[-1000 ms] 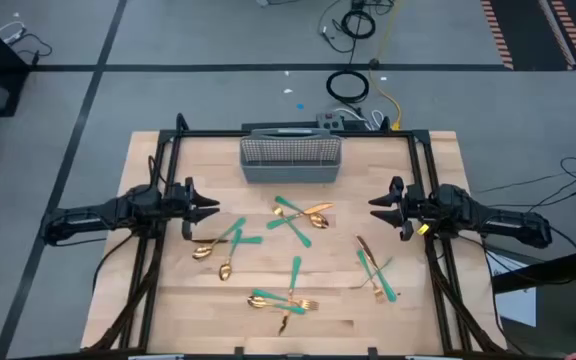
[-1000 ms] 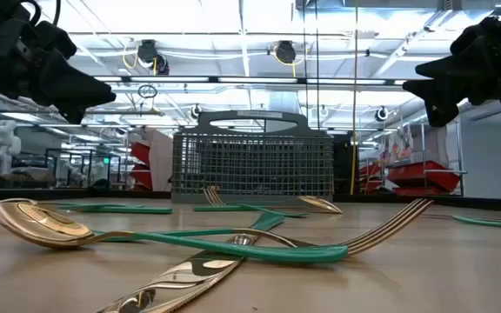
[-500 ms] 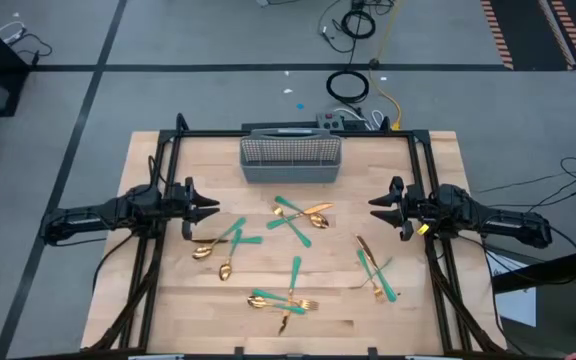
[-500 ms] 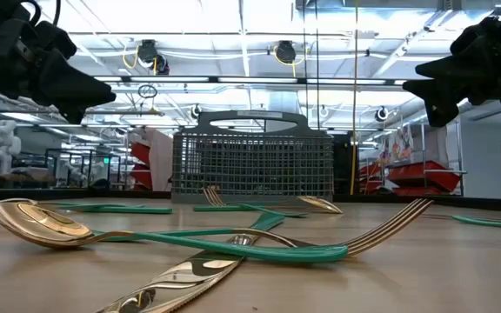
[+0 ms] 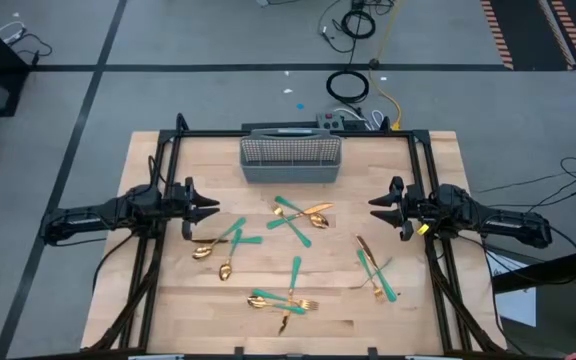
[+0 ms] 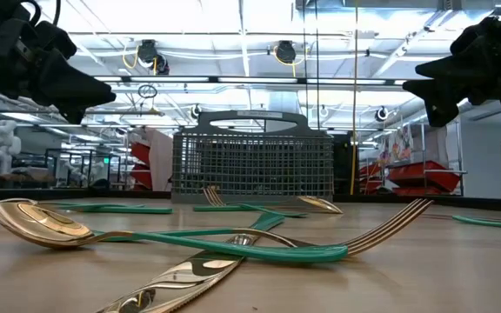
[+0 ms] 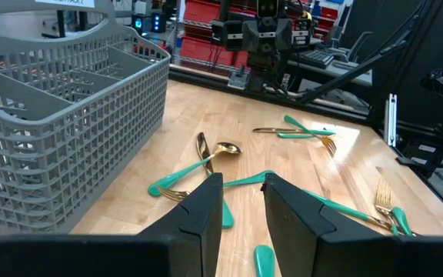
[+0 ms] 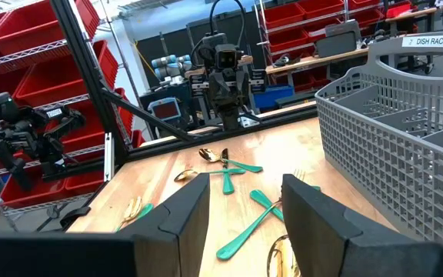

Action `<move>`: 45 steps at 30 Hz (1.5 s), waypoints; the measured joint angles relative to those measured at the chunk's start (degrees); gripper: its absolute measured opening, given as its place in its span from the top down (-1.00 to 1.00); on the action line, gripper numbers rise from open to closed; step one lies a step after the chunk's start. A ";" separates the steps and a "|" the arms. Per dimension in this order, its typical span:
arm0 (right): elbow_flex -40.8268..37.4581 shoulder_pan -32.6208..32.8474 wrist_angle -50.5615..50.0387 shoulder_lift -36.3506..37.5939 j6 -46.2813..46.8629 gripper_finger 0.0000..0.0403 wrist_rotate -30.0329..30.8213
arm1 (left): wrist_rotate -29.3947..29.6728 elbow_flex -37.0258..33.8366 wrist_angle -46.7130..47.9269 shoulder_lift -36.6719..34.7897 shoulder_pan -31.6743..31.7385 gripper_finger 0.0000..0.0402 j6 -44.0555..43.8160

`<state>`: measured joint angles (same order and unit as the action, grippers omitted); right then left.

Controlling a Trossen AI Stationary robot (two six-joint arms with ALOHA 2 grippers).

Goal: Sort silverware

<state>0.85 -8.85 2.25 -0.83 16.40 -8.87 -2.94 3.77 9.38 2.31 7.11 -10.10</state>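
Observation:
The silverware, gold heads on teal handles, lies loose on the wooden table (image 5: 168,300) in groups: near the middle (image 5: 303,215), at the left (image 5: 223,245), at the front (image 5: 283,295) and at the right (image 5: 376,268). In the low view a spoon (image 6: 33,224) and a fork (image 6: 390,228) lie closest. My left gripper (image 5: 208,207) (image 7: 243,204) hovers open above the table's left side and points toward the middle. Facing it from the right side, my right gripper (image 5: 378,207) (image 8: 246,204) is also open. Neither has anything between its fingers.
A grey wire-mesh basket (image 5: 291,157) (image 6: 252,165) stands at the table's far middle edge and shows in both wrist views (image 7: 52,115) (image 8: 391,131). A black frame rail (image 5: 298,133) runs around the table. Bare wood lies between the groups of cutlery.

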 joint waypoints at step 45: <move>-0.01 -0.21 19.24 -0.27 26.58 0.25 33.87 | 1.56 -0.12 -34.43 0.07 0.00 0.49 -0.05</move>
<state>0.84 -9.06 21.48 -1.10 42.99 25.00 -1.38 3.65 -25.05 2.37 7.11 -10.15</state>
